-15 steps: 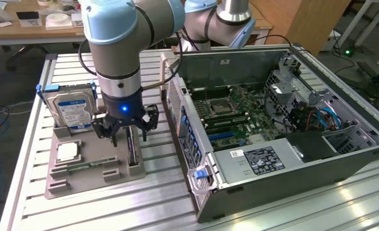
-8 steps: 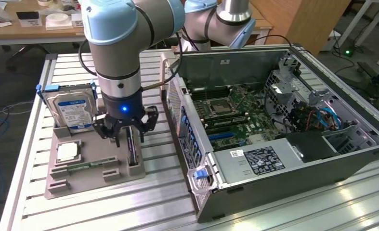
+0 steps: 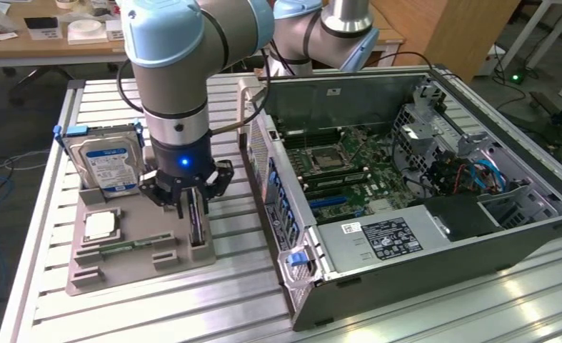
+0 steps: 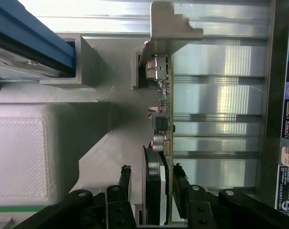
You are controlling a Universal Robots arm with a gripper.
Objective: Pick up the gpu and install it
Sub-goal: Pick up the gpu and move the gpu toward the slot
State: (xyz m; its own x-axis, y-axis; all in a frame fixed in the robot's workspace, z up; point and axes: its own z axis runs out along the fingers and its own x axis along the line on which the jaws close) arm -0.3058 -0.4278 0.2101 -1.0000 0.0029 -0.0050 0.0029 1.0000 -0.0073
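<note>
The gpu (image 4: pixel 163 109) is seen standing on its edge in a slot of the grey holder (image 3: pixel 138 261) on the counter (image 3: pixel 214 300), beside the open computer case (image 3: pixel 405 179). The claw (image 4: pixel 152 168) is placed over its upper edge, half open. One finger (image 4: pixel 177 171) is almost touching the green board, and a narrow gap is left at the black face, so nothing is held yet.

If one finger meets the card first, the card could be pushed aslant in its slot. Small parts on the board side could be pressed. With a grip on so thin an edge, far from the silver bracket (image 4: pixel 168 24), the card could slip or jam when lifted.
</note>
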